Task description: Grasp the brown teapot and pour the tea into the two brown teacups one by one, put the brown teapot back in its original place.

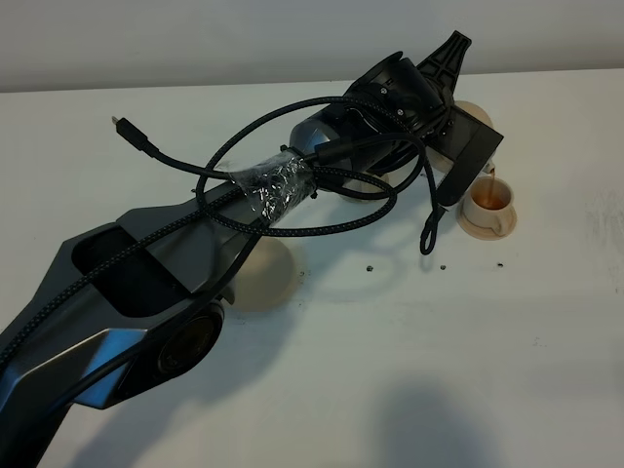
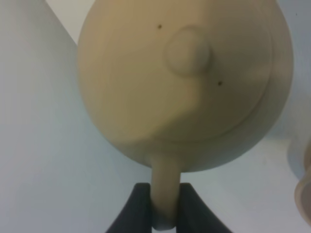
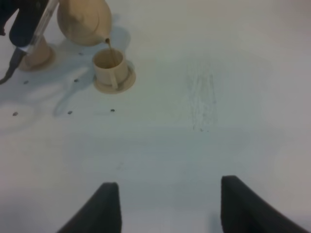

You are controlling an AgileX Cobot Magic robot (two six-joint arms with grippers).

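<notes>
At the left of the tabletop [image 1: 390,370] the left arm [image 1: 146,292] stretches from the near corner toward the far right, with a black braided cable [image 1: 322,229] looped along it. Under its middle lies the wide flat saucer [image 1: 268,283], bare and partly covered by the arm. Further right, the left fingers [image 2: 133,211] are clenched on the loop handle [image 2: 165,194] of the brown teapot [image 2: 146,87]. One finger presses each side of the handle, and the lid knob [image 2: 187,51] faces the wrist camera. The teapot is held in the air, tipped spout-down, well apart from the wide saucer. In the high view only a sliver of it shows behind the arm's end. A thin stream of tea [image 3: 110,48] runs from the spout into a teacup [image 1: 487,200] just below, which stands upright on its small saucer [image 1: 485,231] with brown tea inside. The second teacup [image 3: 38,51] stands near the first, largely hidden by the left arm. The right fingers [image 3: 104,206] are spread wide with nothing between them, above bare tabletop well apart from the cups.
</notes>
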